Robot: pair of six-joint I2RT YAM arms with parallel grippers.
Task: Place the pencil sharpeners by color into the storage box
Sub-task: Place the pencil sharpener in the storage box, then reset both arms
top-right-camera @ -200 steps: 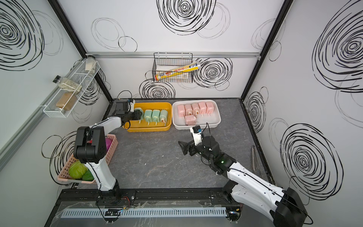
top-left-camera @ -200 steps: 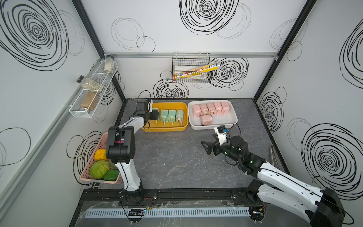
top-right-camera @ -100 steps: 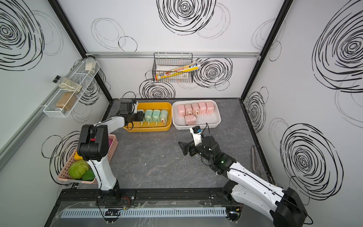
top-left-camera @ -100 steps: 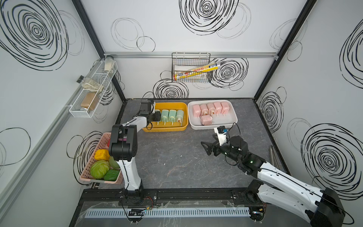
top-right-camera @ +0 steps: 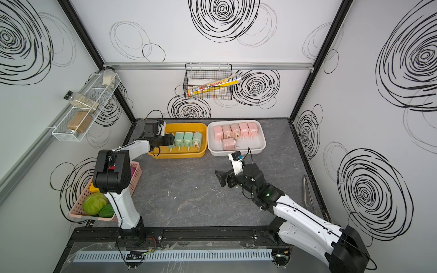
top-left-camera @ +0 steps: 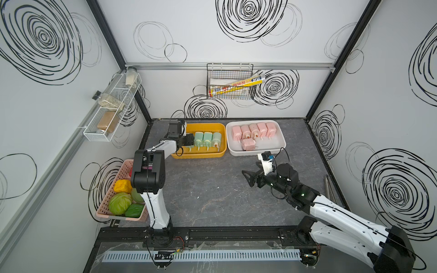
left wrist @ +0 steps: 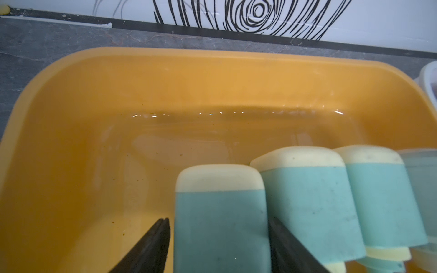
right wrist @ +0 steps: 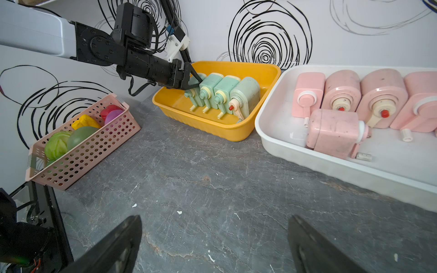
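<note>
Four green sharpeners (right wrist: 225, 91) are seen inside the yellow box (top-left-camera: 199, 154), set side by side in one row with their nozzles turned toward the box's front wall. The end sharpener (left wrist: 220, 212), at the left end of that row, is straddled by the left pincer (left wrist: 218, 221). The jaws are parted a little. A thin gap is seen between one finger (left wrist: 158, 236) and the block, and whether the other finger touches it cannot be told. The block is rested on the box's floor, just beside its neighbour.

The white box (top-left-camera: 257, 152) is placed just beside the yellow box's right end. Six pink sharpeners (top-left-camera: 254, 130) are contained in it: five in a row toward its back wall, and a lone pink sharpener (top-left-camera: 248, 144) laid in front of them.

The right pincer (right wrist: 215, 219) is held over bare bench (top-left-camera: 212, 189), well apart from the yellow box and off its front-right side. Its jaws are spread wide and nothing is gripped.

A pink basket (right wrist: 94, 151) of toy fruits is set near the yellow box's front-left corner.
</note>
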